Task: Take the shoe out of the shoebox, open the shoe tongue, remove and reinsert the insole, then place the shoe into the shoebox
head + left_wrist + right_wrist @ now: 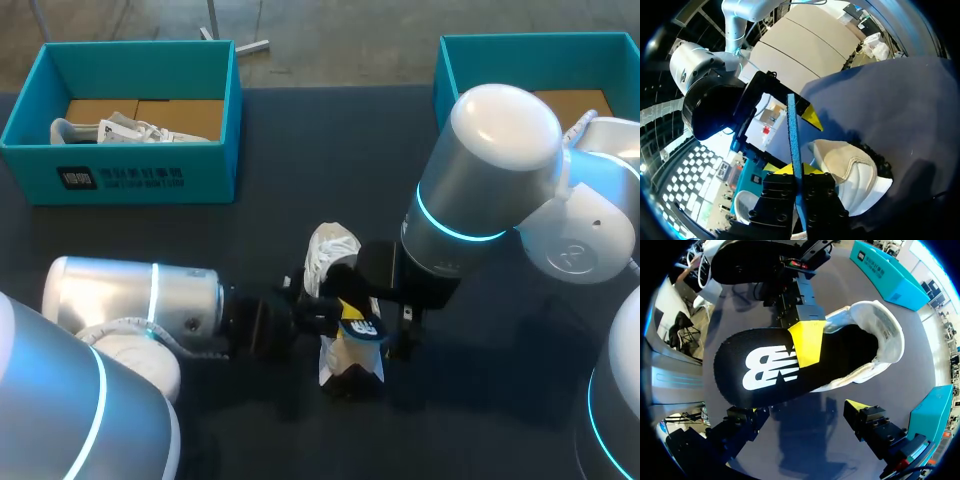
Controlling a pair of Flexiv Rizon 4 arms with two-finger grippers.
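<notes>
A white shoe [330, 255] lies on the dark table, seen again in the right wrist view [882, 332] and the left wrist view [855, 172]. A black insole [765, 370] with a white logo sticks out of its opening, one end still inside. My left gripper [795, 170] is shut on the insole's thin edge [792, 130], with one yellow fingertip [807, 342] lying flat on the insole's face. My right gripper [805, 412] hangs just above the insole and shoe, open wide, its fingers [862, 410] both on the right side of the insole without touching it.
A teal shoebox [130, 175] at the back left holds another white shoe [115, 130]. A second teal box [445, 75] stands at the back right, partly behind my right arm [490, 170]. Dark tabletop lies open between the boxes.
</notes>
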